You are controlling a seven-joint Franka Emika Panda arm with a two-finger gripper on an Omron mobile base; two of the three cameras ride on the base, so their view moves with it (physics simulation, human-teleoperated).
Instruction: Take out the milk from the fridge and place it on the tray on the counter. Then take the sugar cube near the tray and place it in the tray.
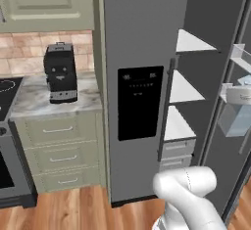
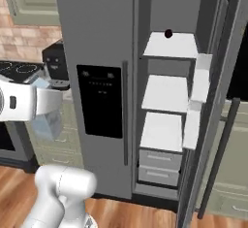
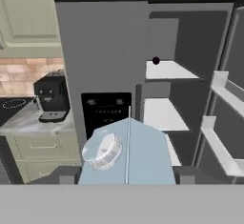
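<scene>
The milk (image 3: 127, 154) is held between the fingers of the gripper (image 3: 127, 182), jaws closed on its sides, clear of the open fridge (image 1: 137, 53); in the right base view the carton hangs below the hand at the left edge. The first step is judged half done: the carton is out and must next be carried to the tray, which calls for a turn away from the fridge. Bare white shelves (image 2: 167, 93) are seen inside, with a small dark item (image 2: 168, 33) on the top one, perhaps a fruit. To the left, a marble counter (image 1: 34, 102) carries a black coffee machine (image 1: 61, 72), beside a stove (image 1: 7, 92)
</scene>
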